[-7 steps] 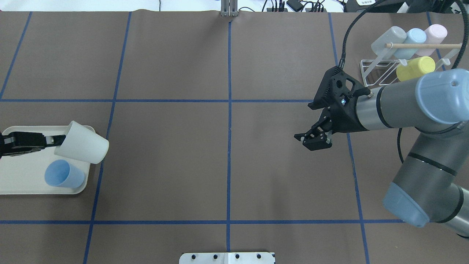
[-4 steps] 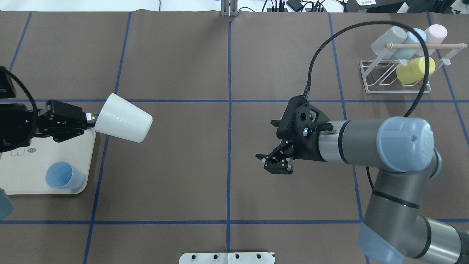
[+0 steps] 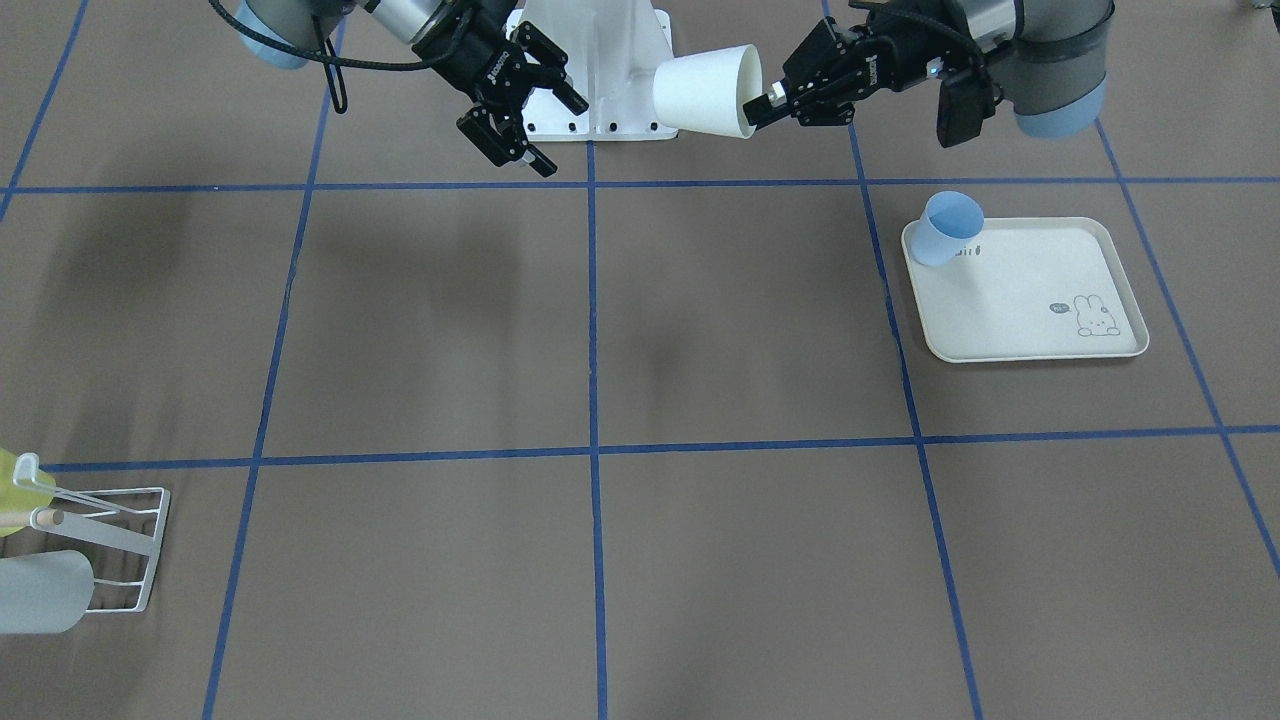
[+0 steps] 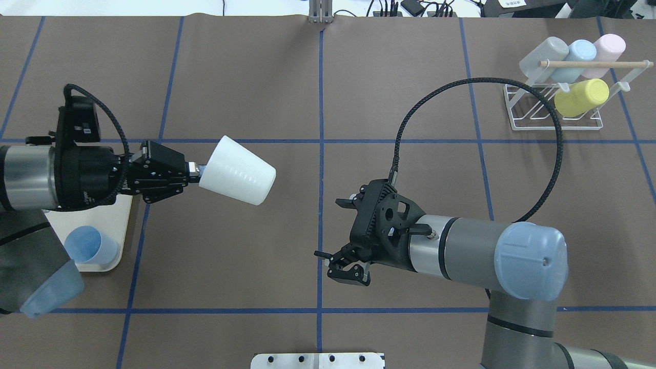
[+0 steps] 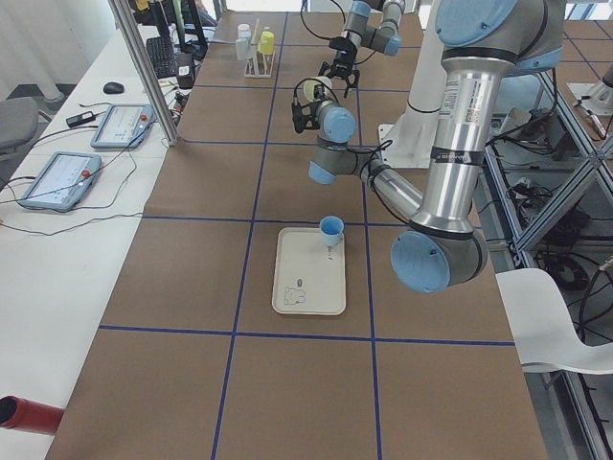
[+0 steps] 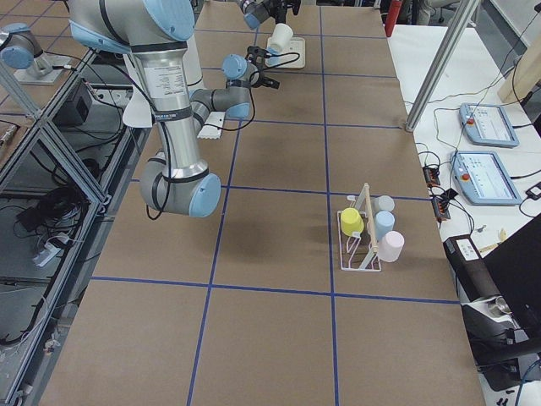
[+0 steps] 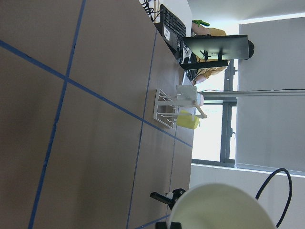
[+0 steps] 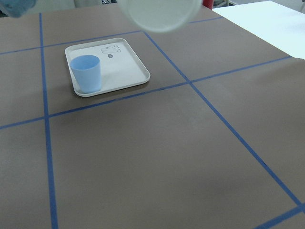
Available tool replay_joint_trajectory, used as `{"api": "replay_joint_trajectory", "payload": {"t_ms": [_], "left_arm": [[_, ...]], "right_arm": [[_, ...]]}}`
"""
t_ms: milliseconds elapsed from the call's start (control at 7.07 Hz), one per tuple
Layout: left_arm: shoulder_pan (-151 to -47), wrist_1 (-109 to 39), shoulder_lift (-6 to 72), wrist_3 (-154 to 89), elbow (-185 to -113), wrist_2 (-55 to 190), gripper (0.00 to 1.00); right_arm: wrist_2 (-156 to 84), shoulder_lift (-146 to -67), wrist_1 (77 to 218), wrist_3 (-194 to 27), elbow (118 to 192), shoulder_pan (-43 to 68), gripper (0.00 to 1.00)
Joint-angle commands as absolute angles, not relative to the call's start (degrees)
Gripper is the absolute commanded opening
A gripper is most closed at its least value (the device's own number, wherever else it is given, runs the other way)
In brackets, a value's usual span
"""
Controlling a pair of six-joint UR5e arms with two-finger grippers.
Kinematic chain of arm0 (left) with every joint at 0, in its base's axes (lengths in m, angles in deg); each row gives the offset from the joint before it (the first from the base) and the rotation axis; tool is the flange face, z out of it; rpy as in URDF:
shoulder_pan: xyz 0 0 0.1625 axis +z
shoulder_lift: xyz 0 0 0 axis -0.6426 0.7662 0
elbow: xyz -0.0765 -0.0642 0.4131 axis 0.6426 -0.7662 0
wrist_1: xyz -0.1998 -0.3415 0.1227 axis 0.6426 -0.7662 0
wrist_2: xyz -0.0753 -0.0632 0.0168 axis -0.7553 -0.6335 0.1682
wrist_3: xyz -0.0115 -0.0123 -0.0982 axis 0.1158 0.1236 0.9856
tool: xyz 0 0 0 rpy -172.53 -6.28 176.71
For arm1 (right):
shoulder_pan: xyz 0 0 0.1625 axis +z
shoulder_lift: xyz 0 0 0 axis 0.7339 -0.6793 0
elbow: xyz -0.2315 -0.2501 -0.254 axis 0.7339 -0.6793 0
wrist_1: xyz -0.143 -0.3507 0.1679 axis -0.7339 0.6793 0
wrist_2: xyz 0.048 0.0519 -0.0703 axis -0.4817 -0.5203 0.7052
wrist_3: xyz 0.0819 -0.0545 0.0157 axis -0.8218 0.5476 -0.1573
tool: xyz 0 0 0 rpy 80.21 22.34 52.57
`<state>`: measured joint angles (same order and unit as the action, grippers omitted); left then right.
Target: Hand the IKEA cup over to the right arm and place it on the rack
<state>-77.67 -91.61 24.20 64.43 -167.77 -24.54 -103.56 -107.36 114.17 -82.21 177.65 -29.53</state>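
IKEA cup (image 4: 237,178): hanging on its side in mid-air above the table (image 4: 230,77), on the robot's left of the centre line and near it, base pointing toward the robot's right. Being carried by the left gripper (image 4: 193,171), fingers pressing together on the rim wall at the mouth. Facing it from across the centre line, with a clear gap between: the right gripper (image 4: 342,265), fingers spreading wide around nothing, and not lining up with the cup's base in either the overhead or the front view. Judging the step as the approach to the hand-over, with placing on the rack (image 4: 553,127) at the far right corner not yet begun.

Weighing several risks from here:
- Closing on the smooth, tapered body near the base, and possibly squeezing it out of the grip like a wedge.
- Letting go on the left before securing the right grip, and dropping the cup onto the table.
- Meeting off-line, and knocking the base aside or twisting the cup within a thin rim pinch.
- Later, threading onto a rack already carrying four cups, the yellow cup (image 4: 581,96) in front, and possibly bumping one off.
- Swinging the thick black cable (image 4: 482,80) close past that rack.
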Motion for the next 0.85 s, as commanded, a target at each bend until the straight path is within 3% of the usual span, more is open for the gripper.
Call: {"api": "replay_joint_trajectory", "payload": {"t_ms": [0,707], "left_arm": [[-73.41,-91.51,26.76,63.8,-166.9,-23.14,0.0],[-69.44,-91.51,27.74,62.49,-164.8,-19.28,0.0]], "right_arm": [[-103.43,-105.87,114.01,-82.1,177.71,-30.07,1.0],[-103.34,-104.81,114.01,-82.1,178.14,-30.6,1.0]]}}
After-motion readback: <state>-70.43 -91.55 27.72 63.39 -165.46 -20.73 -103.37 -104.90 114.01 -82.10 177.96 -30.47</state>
